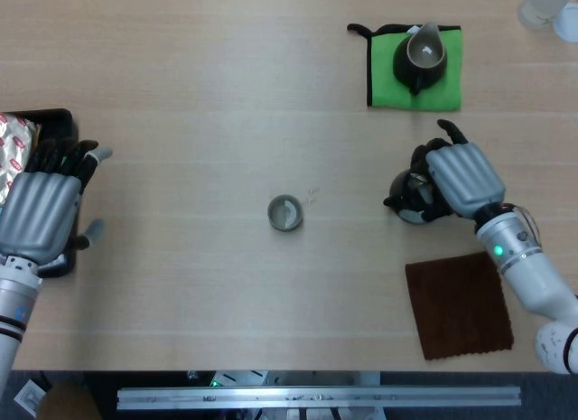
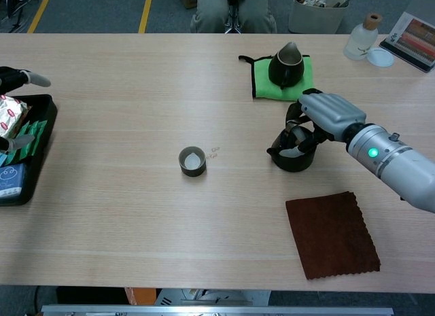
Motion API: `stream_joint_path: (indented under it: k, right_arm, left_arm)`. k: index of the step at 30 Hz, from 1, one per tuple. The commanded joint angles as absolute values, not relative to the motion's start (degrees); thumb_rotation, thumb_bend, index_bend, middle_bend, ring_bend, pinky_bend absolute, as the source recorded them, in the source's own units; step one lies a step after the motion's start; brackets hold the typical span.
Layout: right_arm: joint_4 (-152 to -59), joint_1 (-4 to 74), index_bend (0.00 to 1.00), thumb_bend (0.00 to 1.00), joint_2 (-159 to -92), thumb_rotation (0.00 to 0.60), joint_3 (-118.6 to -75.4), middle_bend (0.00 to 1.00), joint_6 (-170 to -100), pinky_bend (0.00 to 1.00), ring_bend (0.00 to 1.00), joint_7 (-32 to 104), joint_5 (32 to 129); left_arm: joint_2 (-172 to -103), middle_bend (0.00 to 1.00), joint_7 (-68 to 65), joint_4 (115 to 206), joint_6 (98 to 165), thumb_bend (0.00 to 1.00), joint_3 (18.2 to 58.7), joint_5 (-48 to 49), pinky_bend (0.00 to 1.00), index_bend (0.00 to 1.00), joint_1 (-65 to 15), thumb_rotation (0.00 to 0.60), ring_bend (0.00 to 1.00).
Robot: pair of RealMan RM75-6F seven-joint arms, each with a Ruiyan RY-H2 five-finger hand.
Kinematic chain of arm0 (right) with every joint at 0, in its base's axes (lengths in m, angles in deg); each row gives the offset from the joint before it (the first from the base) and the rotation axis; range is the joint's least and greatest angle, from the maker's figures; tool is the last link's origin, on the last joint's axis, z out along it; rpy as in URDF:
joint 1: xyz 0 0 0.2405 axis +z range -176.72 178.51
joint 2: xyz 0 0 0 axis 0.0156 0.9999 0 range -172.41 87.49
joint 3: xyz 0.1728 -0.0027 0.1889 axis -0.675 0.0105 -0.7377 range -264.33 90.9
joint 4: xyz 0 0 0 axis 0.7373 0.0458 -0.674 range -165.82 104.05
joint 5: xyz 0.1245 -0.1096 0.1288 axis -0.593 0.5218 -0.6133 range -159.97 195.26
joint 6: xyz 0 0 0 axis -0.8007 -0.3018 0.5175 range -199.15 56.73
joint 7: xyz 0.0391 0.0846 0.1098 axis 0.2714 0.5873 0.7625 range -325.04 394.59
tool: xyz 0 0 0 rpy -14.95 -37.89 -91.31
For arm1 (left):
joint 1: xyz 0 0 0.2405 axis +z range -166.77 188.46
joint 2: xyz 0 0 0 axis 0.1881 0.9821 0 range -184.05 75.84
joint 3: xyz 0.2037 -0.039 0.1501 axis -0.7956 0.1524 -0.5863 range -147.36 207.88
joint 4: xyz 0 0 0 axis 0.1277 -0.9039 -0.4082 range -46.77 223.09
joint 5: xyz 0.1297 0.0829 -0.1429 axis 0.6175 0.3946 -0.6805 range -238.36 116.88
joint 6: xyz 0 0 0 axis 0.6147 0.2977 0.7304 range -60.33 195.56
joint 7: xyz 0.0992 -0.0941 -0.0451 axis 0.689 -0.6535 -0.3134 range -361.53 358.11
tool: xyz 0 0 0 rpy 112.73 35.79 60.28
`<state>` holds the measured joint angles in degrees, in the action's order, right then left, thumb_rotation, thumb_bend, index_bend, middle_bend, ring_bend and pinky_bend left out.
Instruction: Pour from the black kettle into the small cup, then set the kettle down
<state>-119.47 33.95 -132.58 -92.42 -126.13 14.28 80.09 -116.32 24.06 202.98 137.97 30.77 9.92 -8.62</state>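
Observation:
The black kettle stands upright on the table at the right, spout pointing left. My right hand lies over its right side, dark fingers curled around the handle at the top. The small cup sits alone in the middle of the table, well left of the kettle. At the far left my left hand hovers over the tray's edge, fingers apart and holding nothing; the chest view shows only its fingertips.
A second dark pitcher rests on a green cloth at the back right. A brown cloth lies near the front right. A black tray of packets sits at the left edge; a bottle stands far right.

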Motion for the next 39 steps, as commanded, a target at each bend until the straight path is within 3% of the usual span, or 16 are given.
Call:
stream_joint_path:
  k: [1, 12, 25, 39]
  right_arm:
    - [-119.60, 34.09, 0.80, 0.00, -132.43, 0.471, -92.44, 0.44, -126.14, 0.00, 0.29, 14.02, 79.88]
    - [-119.29, 34.69, 0.80, 0.00, -132.04, 0.471, -92.03, 0.44, -126.82, 0.00, 0.28, 12.13, 80.45]
    - [-118.04, 35.05, 0.79, 0.00, -132.08, 0.470, -90.75, 0.36, -128.00, 0.00, 0.17, 8.51, 81.73]
    - [-119.01, 35.60, 0.48, 0.00, -131.59, 0.470, -90.75, 0.25, -128.48, 0.00, 0.09, 5.50, 81.36]
  left_arm:
    - [-116.30, 0.13, 24.07, 202.98, 137.98, 0.27, 30.75, 9.90, 0.09, 0.14, -8.61, 0.600, 0.09]
    - [-116.36, 0.13, 23.97, 202.84, 137.91, 0.27, 30.76, 9.73, 0.09, 0.14, -8.66, 0.600, 0.09]
    - [-116.50, 0.13, 23.82, 202.60, 137.68, 0.27, 30.66, 9.62, 0.09, 0.14, -8.73, 0.600, 0.09]
    - [-116.11, 0.13, 23.31, 202.75, 137.99, 0.27, 30.72, 9.82, 0.09, 0.14, -8.57, 0.600, 0.09]
